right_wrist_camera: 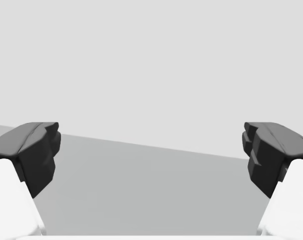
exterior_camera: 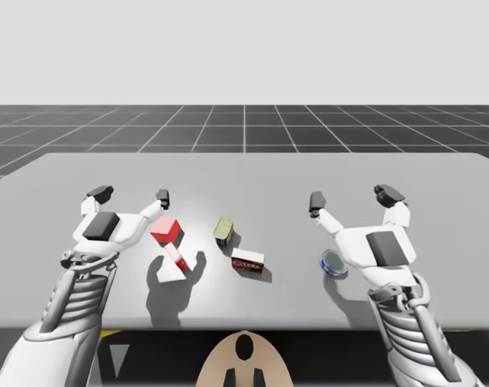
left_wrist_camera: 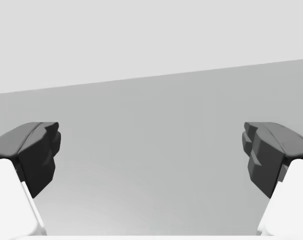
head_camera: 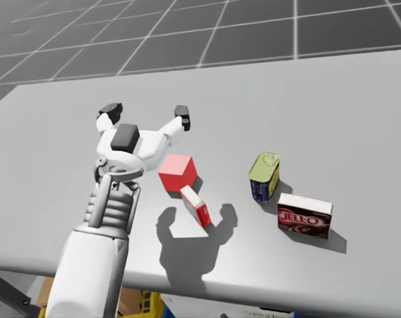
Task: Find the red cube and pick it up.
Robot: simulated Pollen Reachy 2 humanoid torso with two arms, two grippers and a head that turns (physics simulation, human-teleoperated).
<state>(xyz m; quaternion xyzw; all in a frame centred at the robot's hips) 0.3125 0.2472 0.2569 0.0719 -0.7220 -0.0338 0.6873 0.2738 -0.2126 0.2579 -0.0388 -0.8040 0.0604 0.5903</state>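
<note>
The red cube rests on the grey table, left of the middle. My left gripper hovers open just behind and to the left of the cube, with nothing between its fingers. Over the table's right side my right gripper is open too, holding nothing, far from the cube.
A small red-and-white box lies against the cube's near side. An olive-topped blue can and a dark red box sit at mid-table. A blue flat can lies under my right wrist.
</note>
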